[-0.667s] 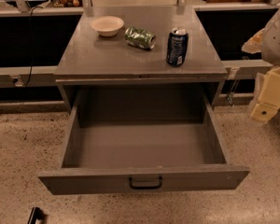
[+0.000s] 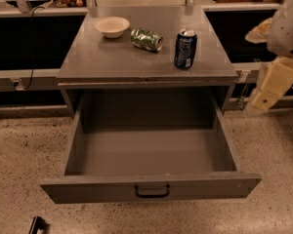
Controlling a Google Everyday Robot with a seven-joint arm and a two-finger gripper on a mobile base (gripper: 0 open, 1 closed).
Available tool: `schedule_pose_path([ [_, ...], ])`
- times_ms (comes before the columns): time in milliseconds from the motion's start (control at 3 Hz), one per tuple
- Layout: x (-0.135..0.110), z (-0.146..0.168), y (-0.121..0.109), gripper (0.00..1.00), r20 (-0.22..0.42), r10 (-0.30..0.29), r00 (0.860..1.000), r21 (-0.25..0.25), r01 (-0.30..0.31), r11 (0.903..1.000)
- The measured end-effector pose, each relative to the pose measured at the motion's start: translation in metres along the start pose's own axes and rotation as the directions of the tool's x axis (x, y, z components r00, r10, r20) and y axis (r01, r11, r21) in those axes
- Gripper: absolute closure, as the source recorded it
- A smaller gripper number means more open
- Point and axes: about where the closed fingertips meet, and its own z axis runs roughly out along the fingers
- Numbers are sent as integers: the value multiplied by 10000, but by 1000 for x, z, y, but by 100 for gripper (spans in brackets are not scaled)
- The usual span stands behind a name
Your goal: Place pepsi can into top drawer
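A: Pepsi can upright on cabinet top, right side, near the front edge.
B: Green can lying on its side just left of it, bowl further left.
A: Drawer pulled well out below, grey bottom showing, black handle mid-front.
B: Gripper off at the right edge, beside the cabinet, well apart from the Pepsi can. Nothing seen in its hold; it is fully open.

Gripper hangs right of the top drawer, its open interior free.
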Motion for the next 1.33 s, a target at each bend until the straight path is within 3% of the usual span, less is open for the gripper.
schedule_pose_path([
  [333,-23,10,-57,0,1483,-422,9880,942,283,9952],
  [667,-50,12,-115,0,3100,-753,9478,1684,233,9854],
  [1000,-78,26,-166,0,4866,-369,8729,1689,-525,9842],
  [1333,-93,43,-208,0,6061,303,7948,1589,-1584,9745],
])
